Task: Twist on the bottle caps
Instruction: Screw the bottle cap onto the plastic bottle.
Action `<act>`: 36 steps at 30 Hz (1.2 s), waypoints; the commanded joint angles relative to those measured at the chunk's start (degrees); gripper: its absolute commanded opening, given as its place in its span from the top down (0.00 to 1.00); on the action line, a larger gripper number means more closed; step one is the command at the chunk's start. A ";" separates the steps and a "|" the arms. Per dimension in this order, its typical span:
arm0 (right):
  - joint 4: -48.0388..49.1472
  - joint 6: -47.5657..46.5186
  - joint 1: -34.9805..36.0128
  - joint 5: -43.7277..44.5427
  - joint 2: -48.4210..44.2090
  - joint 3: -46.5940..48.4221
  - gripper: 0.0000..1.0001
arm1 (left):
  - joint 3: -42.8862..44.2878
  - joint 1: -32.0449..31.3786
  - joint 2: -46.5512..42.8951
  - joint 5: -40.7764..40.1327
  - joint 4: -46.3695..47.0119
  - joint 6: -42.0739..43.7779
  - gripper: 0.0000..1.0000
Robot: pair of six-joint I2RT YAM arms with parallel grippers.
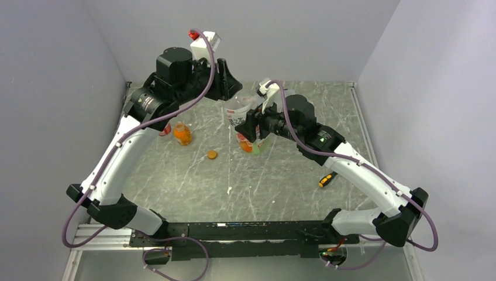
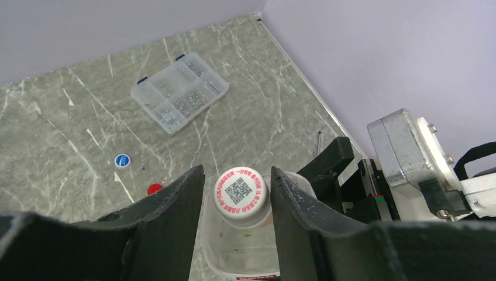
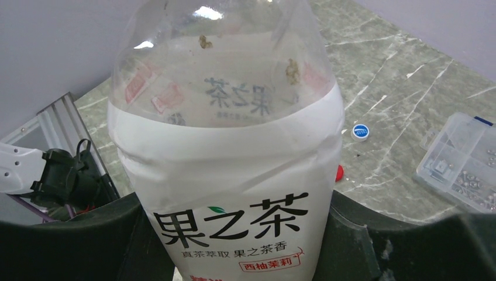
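While one whitish cap (image 2: 240, 194) tops one bottle (image 3: 228, 175), three loose caps (image 1: 212, 154) lie about.

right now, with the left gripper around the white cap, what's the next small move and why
Probably close the left gripper onto the white cap so it can be twisted. Its fingers flank the cap with a slight gap. The cap sits on the neck of the white-labelled bottle, and the right gripper grips that bottle's body to steady it.

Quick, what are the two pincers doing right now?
Left pincer: open, either side of the white cap, no clear grip.
Right pincer: shut on the white-labelled bottle.
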 commanded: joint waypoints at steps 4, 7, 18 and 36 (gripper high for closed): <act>4.95 -1.04 0.16 4.31 -1.15 -0.23 1.00 | 1.88 0.06 2.20 0.12 -2.31 -1.42 0.51; 5.05 -0.93 0.16 5.50 -1.15 -0.47 1.00 | 1.21 0.06 2.17 0.14 -1.35 -1.96 0.63; 2.51 1.61 0.07 13.95 -2.67 -2.65 0.53 | -5.33 -3.56 1.90 -5.85 11.46 2.04 1.00; -14.59 19.66 -0.95 42.10 -21.67 -7.53 0.00 | -19.73 -7.37 13.11 -11.55 48.85 13.99 1.00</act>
